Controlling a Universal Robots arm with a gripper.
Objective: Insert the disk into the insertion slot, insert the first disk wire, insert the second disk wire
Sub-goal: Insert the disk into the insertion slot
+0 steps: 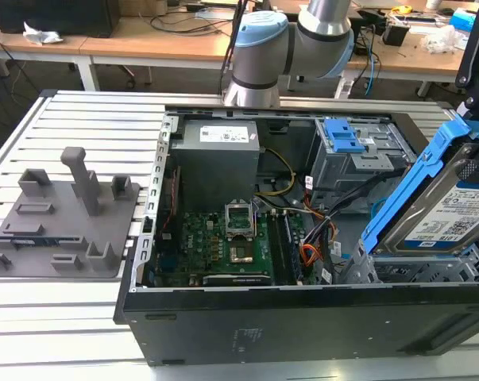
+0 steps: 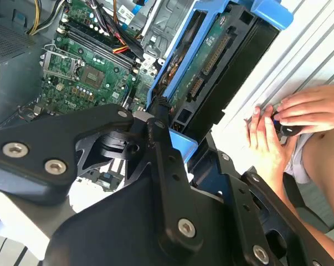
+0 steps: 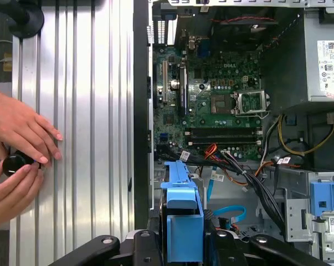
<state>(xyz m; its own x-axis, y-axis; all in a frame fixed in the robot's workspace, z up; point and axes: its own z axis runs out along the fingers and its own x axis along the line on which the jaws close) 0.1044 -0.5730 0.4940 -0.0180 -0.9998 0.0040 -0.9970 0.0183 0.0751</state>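
In the first wrist view the gripper (image 3: 182, 239) is cut off at the frame edge, its fingers clamped on either side of the blue caddy of the disk (image 3: 183, 219). In the exterior view the disk hangs tilted above the insertion slot (image 1: 414, 274), hiding most of it; the second disk wire (image 3: 231, 210) loops just beside the caddy

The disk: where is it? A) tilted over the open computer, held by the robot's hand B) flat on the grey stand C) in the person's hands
A: the disk hangs tilted over the computer, clamped in the hand.
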